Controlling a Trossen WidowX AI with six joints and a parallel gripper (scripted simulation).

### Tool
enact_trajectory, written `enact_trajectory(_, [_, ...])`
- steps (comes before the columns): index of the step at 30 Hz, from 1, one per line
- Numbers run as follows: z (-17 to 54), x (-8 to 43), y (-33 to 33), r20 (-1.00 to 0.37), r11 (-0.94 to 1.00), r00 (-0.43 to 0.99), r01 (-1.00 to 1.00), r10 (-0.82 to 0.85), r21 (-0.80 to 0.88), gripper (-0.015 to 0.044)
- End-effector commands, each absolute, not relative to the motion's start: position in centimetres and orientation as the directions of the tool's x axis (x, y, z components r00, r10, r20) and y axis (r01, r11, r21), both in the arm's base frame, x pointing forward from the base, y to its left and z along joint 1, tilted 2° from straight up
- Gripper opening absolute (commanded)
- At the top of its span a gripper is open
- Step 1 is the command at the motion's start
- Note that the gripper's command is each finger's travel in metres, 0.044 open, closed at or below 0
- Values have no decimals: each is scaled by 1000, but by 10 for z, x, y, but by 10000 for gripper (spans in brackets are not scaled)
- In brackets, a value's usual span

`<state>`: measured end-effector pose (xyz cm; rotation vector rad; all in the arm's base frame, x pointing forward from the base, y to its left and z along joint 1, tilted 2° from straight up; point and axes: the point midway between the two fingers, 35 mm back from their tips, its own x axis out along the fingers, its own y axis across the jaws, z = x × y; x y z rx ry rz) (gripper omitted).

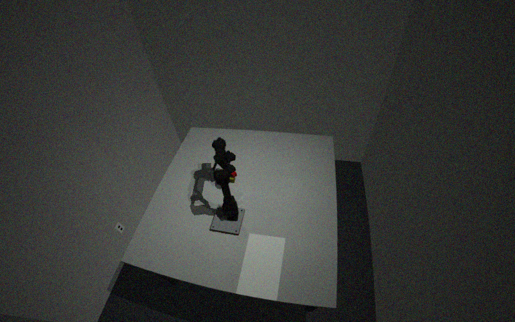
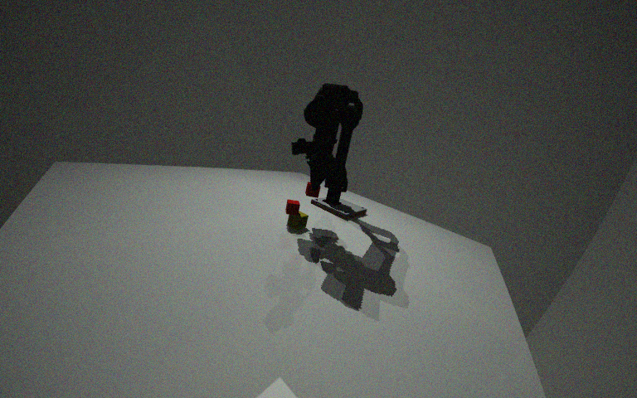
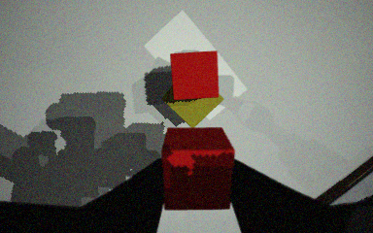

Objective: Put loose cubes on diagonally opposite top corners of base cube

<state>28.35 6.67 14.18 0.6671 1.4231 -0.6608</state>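
Base cube (image 3: pixel 194 111), yellow, stood on the table (image 2: pixel 140 281) just left of the arm's mount plate (image 2: pixel 338 207), at mid-frame in the exterior view. One red cube (image 3: pixel 194 75) already sat on it, covering the corner toward the top of the wrist frame and overhanging; the yellow corner toward the bottom of that frame was bare. It looked level, though the exterior view was too small to confirm this.

The gripper (image 3: pixel 196 204) was closed on the second red cube (image 3: pixel 197 167), both dark fingers pressed to its sides. That held cube hung in the air, up and to the right of the stack in the exterior view, apart from it and higher than the placed cube.

In the wrist view the stack lay straight ahead of the jaws, toward the top of the frame, centred on the held cube. The bare corner pointed back at the gripper. My judgement: the coming move had to carry the cube forward and down onto that corner, stopping short of the placed cube so a gap was left.

Count: one base cube, two red cubes, one gripper.
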Motion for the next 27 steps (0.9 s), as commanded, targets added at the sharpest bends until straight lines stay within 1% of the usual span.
enact_trajectory(1, [132, 283, 67, -999, 646, 37, 763, -17, 17, 105])
enact_trajectory(8, [113, 282, 65, -999, 642, 37, 766, -17, 17, 105])
enact_trajectory(27, [105, 283, 66, -999, 644, 37, 765, -17, 17, 105])
